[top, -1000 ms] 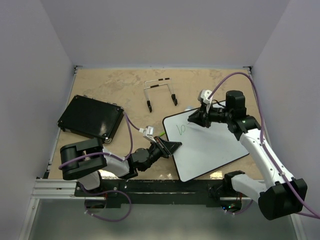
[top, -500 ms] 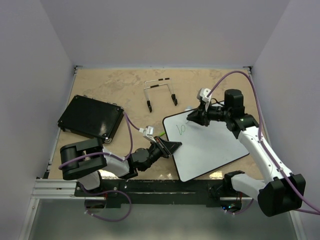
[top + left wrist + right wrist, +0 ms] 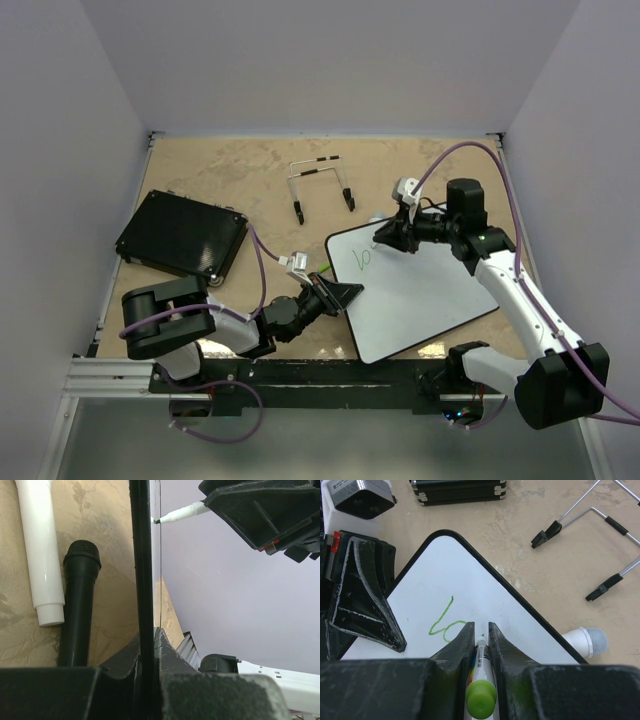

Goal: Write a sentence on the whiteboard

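Observation:
The whiteboard (image 3: 420,290) lies tilted on the table at the right. My left gripper (image 3: 340,293) is shut on its left edge; the left wrist view shows the black frame (image 3: 141,555) clamped between the jaws (image 3: 148,635). My right gripper (image 3: 385,235) is shut on a white marker with a green cap (image 3: 481,680), tip down on the board (image 3: 450,575). The sentence is only a short green scribble like "lo" (image 3: 445,625), near the board's far left corner (image 3: 362,260). The marker tip also shows in the left wrist view (image 3: 177,515).
A black hard case (image 3: 182,235) lies at the left. A bent metal stand (image 3: 320,185) sits behind the board. A black microphone (image 3: 77,605) and a white one (image 3: 37,550) lie under the board. A white microphone with a grey head (image 3: 585,641) lies past its far edge.
My right gripper has shifted a little to the left with the marker on the board. The left gripper and the board have not moved.

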Robot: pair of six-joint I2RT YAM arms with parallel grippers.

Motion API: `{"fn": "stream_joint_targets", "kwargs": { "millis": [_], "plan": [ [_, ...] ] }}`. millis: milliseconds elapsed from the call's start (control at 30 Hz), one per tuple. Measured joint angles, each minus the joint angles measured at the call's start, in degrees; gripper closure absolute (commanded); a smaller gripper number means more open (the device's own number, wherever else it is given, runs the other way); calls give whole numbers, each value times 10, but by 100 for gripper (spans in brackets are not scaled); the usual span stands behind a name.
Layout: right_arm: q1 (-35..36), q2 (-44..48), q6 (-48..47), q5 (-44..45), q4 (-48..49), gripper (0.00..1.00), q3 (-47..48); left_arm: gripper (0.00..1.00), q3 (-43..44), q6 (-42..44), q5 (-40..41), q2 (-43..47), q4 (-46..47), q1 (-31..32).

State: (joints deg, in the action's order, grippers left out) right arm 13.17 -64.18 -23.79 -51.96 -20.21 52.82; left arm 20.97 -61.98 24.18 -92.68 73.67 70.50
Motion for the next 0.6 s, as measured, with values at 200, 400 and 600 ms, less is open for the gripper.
{"fn": "stream_joint_targets", "kwargs": {
  "millis": [200, 400, 600],
  "plan": [
    [0, 1, -27, -2, -30, 100, 0, 100, 0, -4, 1, 0, -1, 0],
    [0, 2, -56, -5, -62, 100, 0, 100, 0, -6, 0, -2, -1, -1],
    [0, 5, -68, -5, -75, 100, 0, 100, 0, -7, 0, -2, -1, -2]
  ]
}}
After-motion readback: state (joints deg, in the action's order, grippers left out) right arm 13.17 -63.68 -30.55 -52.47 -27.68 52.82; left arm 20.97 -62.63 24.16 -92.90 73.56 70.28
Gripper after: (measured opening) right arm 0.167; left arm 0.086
